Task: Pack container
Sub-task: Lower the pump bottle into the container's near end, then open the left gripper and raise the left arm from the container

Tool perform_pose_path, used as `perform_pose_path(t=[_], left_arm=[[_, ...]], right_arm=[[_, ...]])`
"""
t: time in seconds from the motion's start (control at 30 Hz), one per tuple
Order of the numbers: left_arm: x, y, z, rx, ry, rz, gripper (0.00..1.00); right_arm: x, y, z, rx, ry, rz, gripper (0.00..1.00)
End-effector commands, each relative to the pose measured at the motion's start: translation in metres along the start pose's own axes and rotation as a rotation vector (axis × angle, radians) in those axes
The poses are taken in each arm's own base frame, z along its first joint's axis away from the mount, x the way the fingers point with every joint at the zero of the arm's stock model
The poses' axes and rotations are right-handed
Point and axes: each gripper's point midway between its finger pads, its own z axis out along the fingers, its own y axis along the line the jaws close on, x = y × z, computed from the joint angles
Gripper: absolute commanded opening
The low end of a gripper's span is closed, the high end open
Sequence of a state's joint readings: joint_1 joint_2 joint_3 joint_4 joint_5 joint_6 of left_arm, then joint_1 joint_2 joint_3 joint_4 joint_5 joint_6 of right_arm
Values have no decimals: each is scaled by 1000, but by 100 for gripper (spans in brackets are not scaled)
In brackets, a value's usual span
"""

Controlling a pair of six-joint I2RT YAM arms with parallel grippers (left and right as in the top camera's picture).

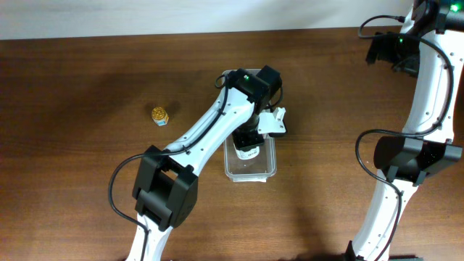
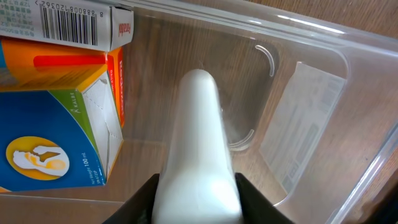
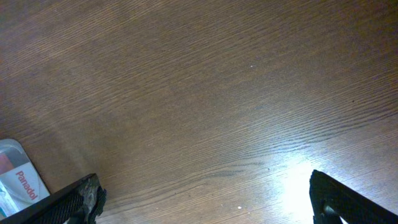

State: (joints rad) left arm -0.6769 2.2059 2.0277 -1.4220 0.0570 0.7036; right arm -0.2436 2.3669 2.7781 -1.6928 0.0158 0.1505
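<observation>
The container (image 1: 255, 172) is a clear plastic bin at the table's middle, mostly covered by my left arm. My left gripper (image 2: 196, 208) reaches down into it, its jaws pressed on both sides of a smooth white bottle (image 2: 199, 143) whose rounded end points at the container's floor (image 2: 249, 74). A blue and orange box (image 2: 56, 143) and a white Panadol box with a barcode (image 2: 68, 25) lie inside at the left. My right gripper (image 3: 202, 199) hangs open over bare wood, nothing between its fingers.
A small gold-wrapped item (image 1: 159, 115) lies on the table left of the container. The corner of a Panadol pack (image 3: 22, 183) shows at the lower left of the right wrist view. My right arm (image 1: 424, 101) stands along the table's right side.
</observation>
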Motion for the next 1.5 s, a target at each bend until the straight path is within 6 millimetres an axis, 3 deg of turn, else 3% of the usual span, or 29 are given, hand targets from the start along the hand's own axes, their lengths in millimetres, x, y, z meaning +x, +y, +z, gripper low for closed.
perform_pose_path(t=[0.0, 0.13, 0.53, 0.7, 0.93, 1.03, 1.33, 1.43, 1.47], left_arm=[[-3, -5, 4, 27, -7, 23, 40], [-3, -5, 4, 27, -7, 23, 45], [3, 7, 0, -44, 33, 23, 44], [-12, 19, -26, -102, -41, -31, 44], [-32, 28, -92, -197, -183, -60, 45], [-33, 27, -109, -216, -210, -69, 45], [-28, 23, -117, -210, -204, -76, 45], [-28, 23, -117, -212, -205, -76, 62], [-29, 24, -117, -215, -209, -76, 62]], right_arm=[[2, 1, -3, -5, 1, 0, 98], [2, 1, -3, -5, 1, 0, 98], [2, 1, -3, -5, 1, 0, 99], [2, 1, -3, -5, 1, 0, 98], [2, 1, -3, -5, 1, 0, 98], [2, 1, -3, -5, 1, -1, 98], [2, 1, -3, -5, 1, 0, 98], [2, 1, -3, -5, 1, 0, 98], [2, 1, -3, -5, 1, 0, 98]])
